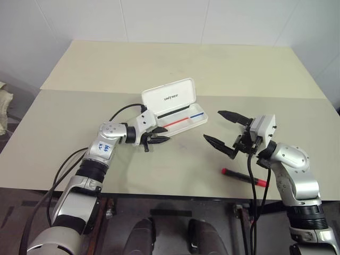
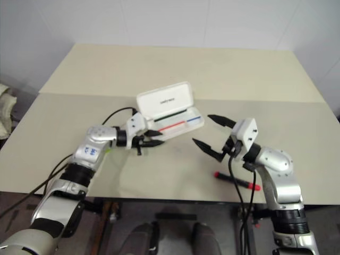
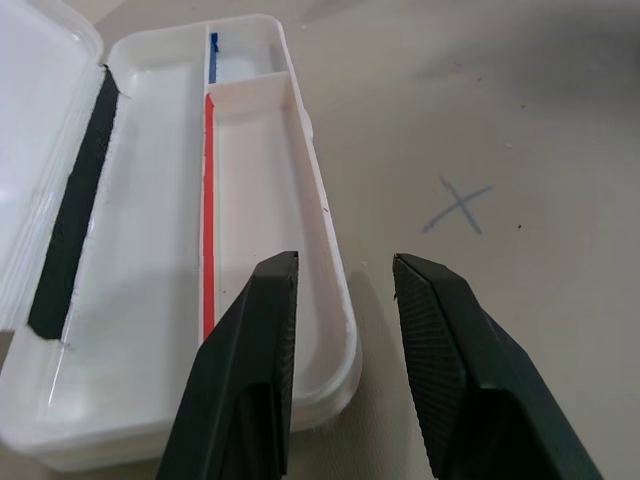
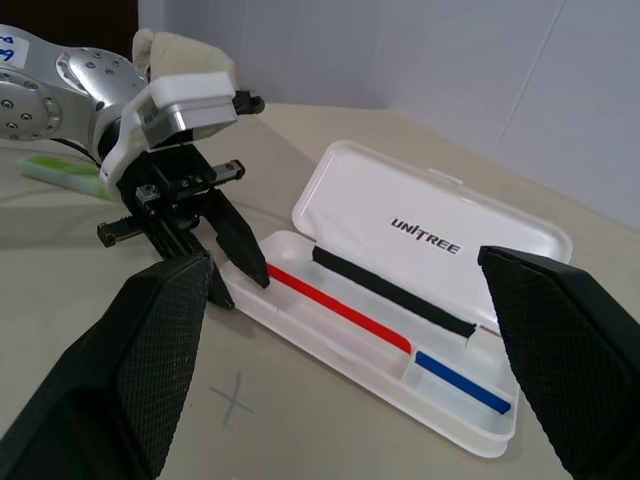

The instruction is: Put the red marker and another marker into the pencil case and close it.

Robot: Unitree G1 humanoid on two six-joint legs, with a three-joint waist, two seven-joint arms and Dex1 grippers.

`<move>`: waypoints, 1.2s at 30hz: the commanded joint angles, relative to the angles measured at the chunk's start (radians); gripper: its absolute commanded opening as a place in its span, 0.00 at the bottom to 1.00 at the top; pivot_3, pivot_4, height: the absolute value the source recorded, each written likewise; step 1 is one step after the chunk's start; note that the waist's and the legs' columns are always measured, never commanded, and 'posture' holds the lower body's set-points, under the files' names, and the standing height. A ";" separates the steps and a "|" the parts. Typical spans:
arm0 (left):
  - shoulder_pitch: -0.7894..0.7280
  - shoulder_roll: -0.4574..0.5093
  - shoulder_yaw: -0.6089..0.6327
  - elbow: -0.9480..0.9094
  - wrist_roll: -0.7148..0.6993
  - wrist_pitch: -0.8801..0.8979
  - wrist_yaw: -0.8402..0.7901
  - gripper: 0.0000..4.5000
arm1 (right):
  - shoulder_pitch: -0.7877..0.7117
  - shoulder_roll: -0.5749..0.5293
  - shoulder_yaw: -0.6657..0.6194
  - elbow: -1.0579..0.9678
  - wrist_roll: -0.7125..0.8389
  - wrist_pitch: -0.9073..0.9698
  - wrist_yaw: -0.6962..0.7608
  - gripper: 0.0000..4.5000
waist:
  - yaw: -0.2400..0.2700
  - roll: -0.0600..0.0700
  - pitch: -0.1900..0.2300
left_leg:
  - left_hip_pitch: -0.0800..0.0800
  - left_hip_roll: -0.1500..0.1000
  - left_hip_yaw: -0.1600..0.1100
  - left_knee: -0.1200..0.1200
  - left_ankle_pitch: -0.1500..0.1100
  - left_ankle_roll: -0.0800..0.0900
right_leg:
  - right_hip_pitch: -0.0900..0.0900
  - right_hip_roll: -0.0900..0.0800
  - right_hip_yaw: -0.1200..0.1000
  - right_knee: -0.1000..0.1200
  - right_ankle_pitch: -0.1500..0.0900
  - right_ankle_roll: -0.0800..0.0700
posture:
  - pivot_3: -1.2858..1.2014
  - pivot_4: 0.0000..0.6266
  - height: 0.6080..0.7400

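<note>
The white pencil case [image 1: 183, 123] lies open mid-table, its lid [image 4: 420, 200] tipped back; the tray [image 3: 140, 330] holds no marker. My left gripper [image 1: 166, 134] hovers at the case's near-left end, its fingers [image 3: 260, 350] a little apart with nothing between them. My right gripper [image 1: 212, 125] stands wide open and empty just right of the case. The red marker [image 1: 244, 177] lies flat on the table near the front edge, below my right wrist. In the right wrist view, a lime-green marker [image 4: 60, 172] lies on the table behind my left arm.
A faint blue X [image 3: 457, 207] is drawn on the tabletop between the two grippers. A second table [image 1: 186, 64] butts against the far side. Black cables [image 1: 64, 164] hang off the front edge by my left arm. A cream cloth [image 1: 4, 103] sits far left.
</note>
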 commanded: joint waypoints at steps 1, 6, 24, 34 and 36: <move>-0.032 0.015 -0.023 0.002 0.035 0.047 -0.003 0.33 | -0.031 0.001 -0.011 -0.033 0.008 -0.021 -0.005 1.00 | 0.000 0.000 0.000 | 0.000 0.000 0.000 0.000 0.000 0.000 | 0.000 0.000 0.000 0.000 0.000 0.000 | 0.52 0.24 1.00; -0.068 0.016 -0.053 -0.023 0.057 0.143 -0.016 0.33 | -0.054 0.002 -0.009 -0.024 0.006 -0.026 -0.006 1.00 | 0.000 0.000 0.000 | 0.000 0.000 0.000 0.000 0.000 0.000 | 0.000 0.000 0.000 0.000 0.000 0.000 | 0.52 0.24 1.00; -0.154 0.022 -0.127 -0.057 0.103 0.285 -0.106 0.00 | -0.114 0.010 -0.005 0.020 -0.007 -0.048 -0.002 1.00 | -0.002 0.000 0.000 | 0.000 0.000 0.000 0.000 0.000 0.000 | 0.000 0.001 0.000 0.000 0.000 0.000 | 0.52 0.24 1.00; -0.104 0.038 -0.114 -0.149 0.064 0.271 -0.151 0.00 | -0.124 0.009 -0.004 0.021 -0.003 -0.036 0.003 1.00 | -0.001 0.000 0.000 | 0.000 0.000 0.000 -0.001 0.000 0.000 | 0.000 0.000 0.000 0.000 0.000 0.000 | 0.52 0.24 1.00; -0.082 0.051 -0.099 -0.203 0.034 0.278 -0.178 0.00 | -0.125 0.009 -0.003 0.021 -0.001 -0.033 0.004 1.00 | -0.001 0.000 0.000 | 0.000 0.000 0.000 0.000 -0.001 0.001 | 0.000 0.000 0.000 -0.001 0.000 0.000 | 0.52 0.24 1.00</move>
